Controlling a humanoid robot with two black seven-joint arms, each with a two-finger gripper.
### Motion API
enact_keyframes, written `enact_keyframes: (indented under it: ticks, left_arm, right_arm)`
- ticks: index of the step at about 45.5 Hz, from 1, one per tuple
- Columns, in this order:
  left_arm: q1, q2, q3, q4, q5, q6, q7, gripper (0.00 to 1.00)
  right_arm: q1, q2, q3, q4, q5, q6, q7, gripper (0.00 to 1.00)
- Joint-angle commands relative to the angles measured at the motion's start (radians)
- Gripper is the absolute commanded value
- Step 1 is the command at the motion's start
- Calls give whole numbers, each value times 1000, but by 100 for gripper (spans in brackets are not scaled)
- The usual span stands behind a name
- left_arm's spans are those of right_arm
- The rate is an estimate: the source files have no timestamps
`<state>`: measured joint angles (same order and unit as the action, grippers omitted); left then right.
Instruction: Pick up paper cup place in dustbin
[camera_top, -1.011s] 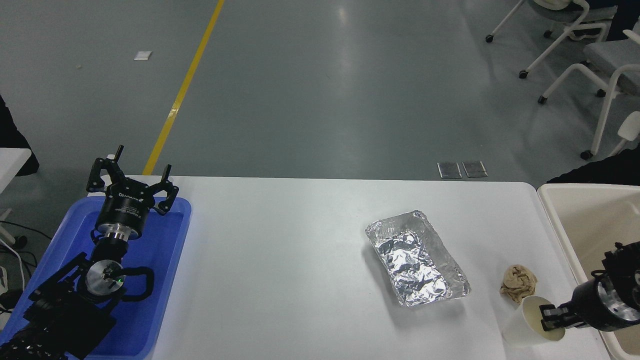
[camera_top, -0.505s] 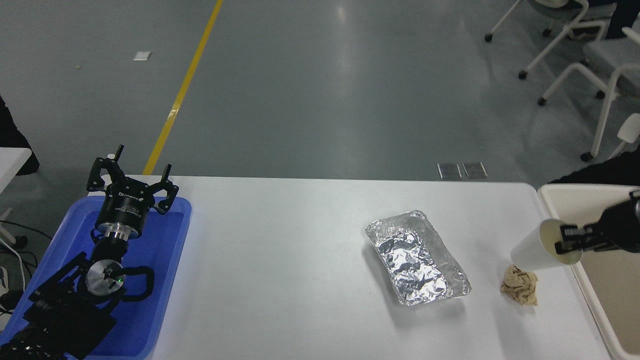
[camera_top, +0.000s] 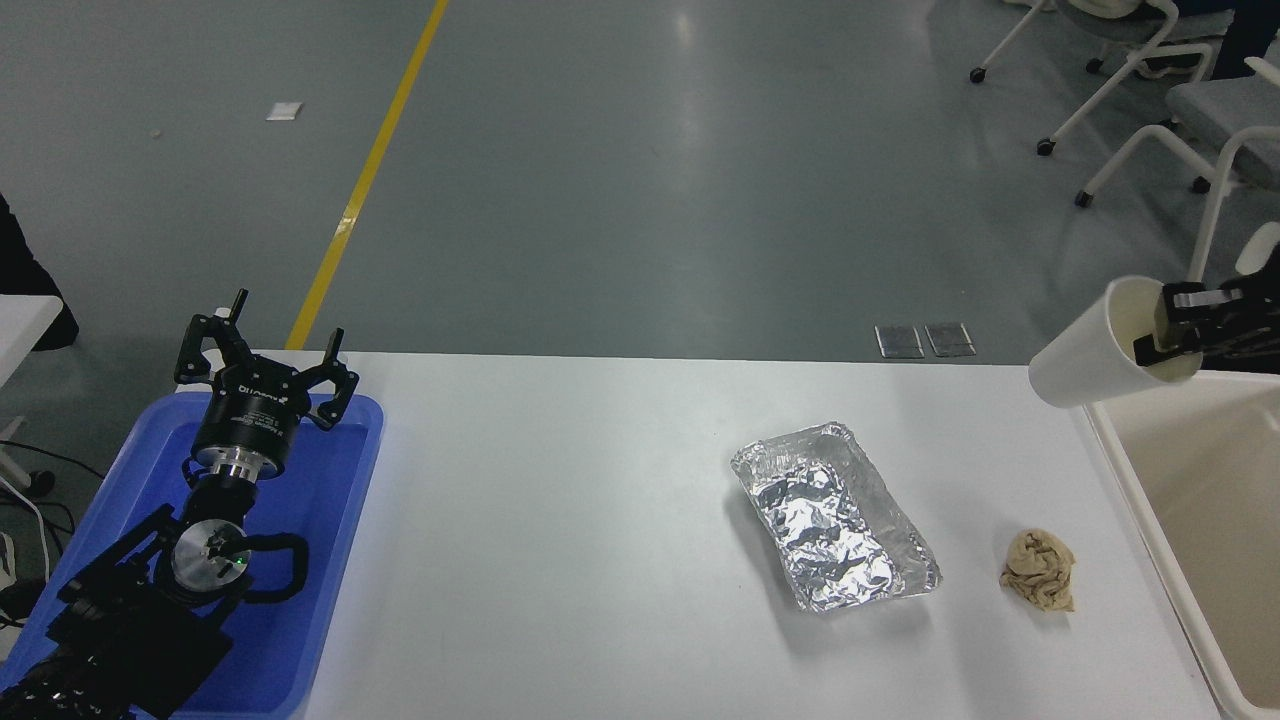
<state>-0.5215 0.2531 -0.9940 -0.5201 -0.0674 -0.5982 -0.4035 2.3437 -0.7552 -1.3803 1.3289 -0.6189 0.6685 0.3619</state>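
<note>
While tilted above the dustbin (camera_top: 1120, 470), the paper cup (camera_top: 1095, 350) hangs pinched by the right end effector (camera_top: 1165, 325).

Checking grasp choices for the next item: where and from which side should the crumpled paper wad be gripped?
Take the wad across its middle from straight above, hand open. It is a low, lumpy ball on the table with no rim or handle. The foil tray lies apart on its left and the dustbin wall on its right, so a side approach looks tighter.

Robotics lab or workshop, grey floor (camera_top: 650, 180) with yellow line (camera_top: 370, 170), wheeled chairs (camera_top: 1150, 90)
</note>
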Motion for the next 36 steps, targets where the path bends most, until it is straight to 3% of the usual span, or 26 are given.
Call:
enact_keyframes:
  ticks: [1, 13, 19, 30, 36]
  left_arm:
    - [0, 0, 0, 0, 0, 0, 0, 100]
    - [0, 0, 0, 0, 0, 0, 0, 100]
    - [0, 0, 0, 0, 0, 0, 0, 100]
    - [2, 0, 0, 0, 0, 0, 0, 100]
    - [0, 0, 0, 0, 0, 0, 0, 100]
  right_arm:
    - [75, -12, -6, 0, -7, 62, 0, 0]
    - [57, -10, -5, -11, -4, 51, -1, 0]
    - [-67, -10, 14, -155, 22, 22, -4, 0]
    - [-599, 36, 37, -621, 401, -107, -6, 0]
    - [-797, 51, 38, -795, 534, -162, -12, 0]
